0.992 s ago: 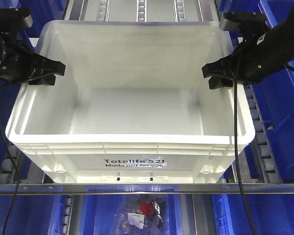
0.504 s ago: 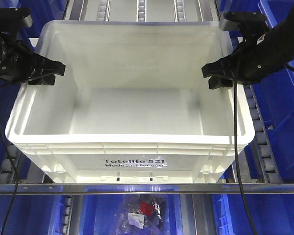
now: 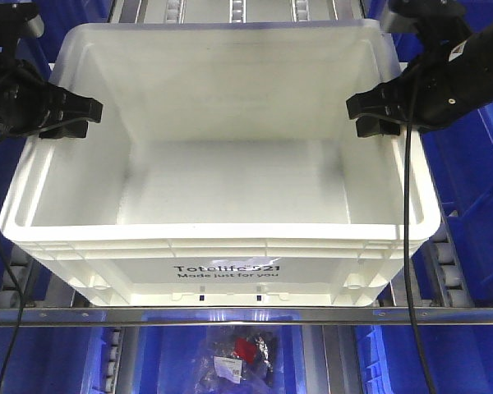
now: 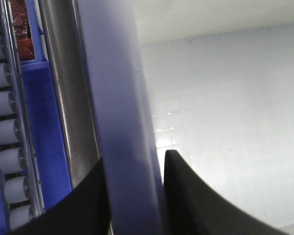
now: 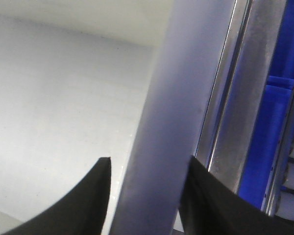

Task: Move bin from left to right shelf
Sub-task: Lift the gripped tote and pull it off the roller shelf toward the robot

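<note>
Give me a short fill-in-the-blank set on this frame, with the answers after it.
The left gripper and right gripper each clamp the bin by its ____.
Inside, the bin is ____.
The print on its front starts with the word ____.
The neighbouring bins are coloured ____.
Missing words: rim; empty; Totelife; blue.
</note>
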